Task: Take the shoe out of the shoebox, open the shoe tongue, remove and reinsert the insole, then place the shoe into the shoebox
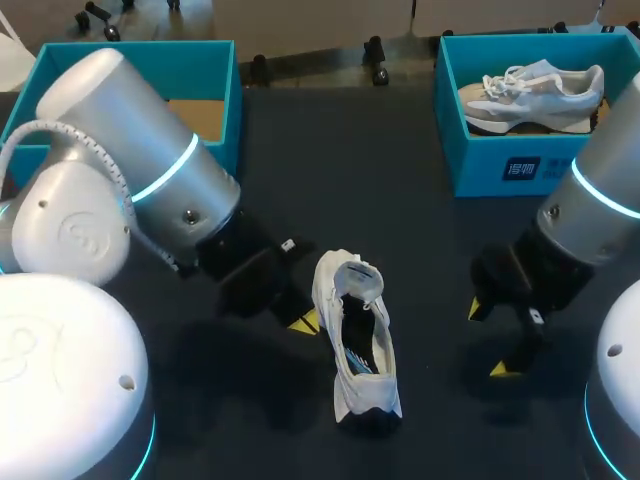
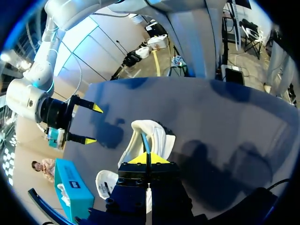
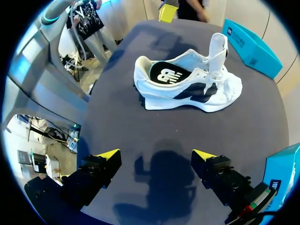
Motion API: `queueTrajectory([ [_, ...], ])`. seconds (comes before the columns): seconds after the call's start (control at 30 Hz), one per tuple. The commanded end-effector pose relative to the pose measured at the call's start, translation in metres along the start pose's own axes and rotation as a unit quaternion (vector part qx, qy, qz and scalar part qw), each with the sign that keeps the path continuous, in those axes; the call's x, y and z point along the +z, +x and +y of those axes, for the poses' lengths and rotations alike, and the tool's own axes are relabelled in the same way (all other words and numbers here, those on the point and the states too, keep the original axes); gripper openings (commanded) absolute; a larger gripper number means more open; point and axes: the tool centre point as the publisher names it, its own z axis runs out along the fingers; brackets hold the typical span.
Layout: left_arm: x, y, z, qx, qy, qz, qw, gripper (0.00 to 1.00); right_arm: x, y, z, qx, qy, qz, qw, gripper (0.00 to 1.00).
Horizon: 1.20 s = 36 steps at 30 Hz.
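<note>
Left hand [image 2: 147, 158] closed beside shoe [image 1: 357, 337].

- The middle of the table [image 1: 430, 200] is taken up by the white shoe [image 1: 358, 340] [image 3: 187, 89], which stands on its sole with the tongue raised upright.
- The shoe's left flank is blocked by the left gripper [image 1: 305, 322] [image 2: 147, 159], whose fingers are pressed together just beside the collar. The table behind it is covered by the left arm [image 1: 150, 160].
- A strip of bare table is left between the shoe's right flank and the right gripper [image 1: 487, 340] [image 3: 155, 154], which is held spread wide, well apart from the shoe.
- The far corners are closed off by the left shoebox [image 1: 230, 100] and the right shoebox [image 1: 480, 165], the latter filled by a second shoe [image 1: 535, 95].
- A broad lane of bare table is left between the boxes.
</note>
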Motion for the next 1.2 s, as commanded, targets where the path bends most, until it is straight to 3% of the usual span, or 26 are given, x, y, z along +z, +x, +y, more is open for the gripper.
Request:
queueTrajectory([
  [0.03,0.005,-0.01,0.003,0.018,0.007,0.042,0.999,0.0,0.001,0.001,0.0,0.0,0.001,-0.001,1.0,1.0],
  [0.37,0.013,-0.029,0.007,0.088,-0.013,0.144,0.986,0.0,-0.021,0.001,-0.035,-0.019,0.001,0.019,1.0,1.0],
  [0.5,0.018,-0.032,0.007,0.106,0.004,0.18,0.978,0.0,-0.022,0.0,-0.048,-0.016,-0.009,0.015,1.0,1.0],
  [0.57,0.021,-0.033,0.006,0.124,0.008,0.218,0.968,0.0,-0.021,0.001,-0.049,-0.018,-0.016,0.011,1.0,1.0],
  [0.6,0.021,-0.036,0.008,0.137,-0.039,0.212,0.967,0.0,-0.021,0.001,-0.049,-0.018,-0.016,0.011,1.0,1.0],
  [1.0,0.021,-0.036,0.008,0.137,-0.039,0.212,0.967,0.0,-0.021,0.001,-0.049,-0.018,-0.016,0.011,1.0,1.0],
  [1.2,0.033,-0.036,0.007,0.164,-0.007,0.27,0.949,0.0,-0.021,0.001,-0.049,-0.018,-0.016,0.011,1.0,1.0],
])
